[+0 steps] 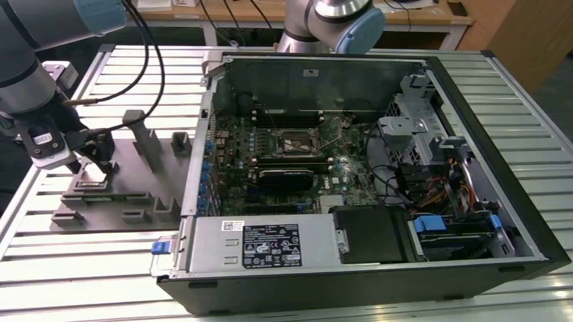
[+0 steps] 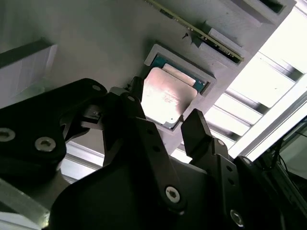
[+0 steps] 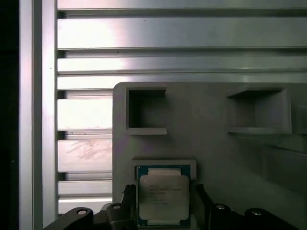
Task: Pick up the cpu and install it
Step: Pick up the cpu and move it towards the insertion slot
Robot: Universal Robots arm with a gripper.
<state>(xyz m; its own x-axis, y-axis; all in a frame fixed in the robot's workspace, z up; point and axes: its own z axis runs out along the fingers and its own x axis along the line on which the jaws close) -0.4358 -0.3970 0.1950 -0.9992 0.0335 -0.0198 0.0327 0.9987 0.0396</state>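
Slatted metal table (image 1: 80,268) carries open computer case (image 1: 313,80), centre to exterior view's right. Grey fixture tray (image 1: 134,181) at exterior view's left. Gripper (image 1: 94,168) low over tray, fingers (image 3: 200,196) spread apart, straddling cpu (image 3: 163,196), gripping nothing. Cpu lies flat in tray's square pocket, between fingers.
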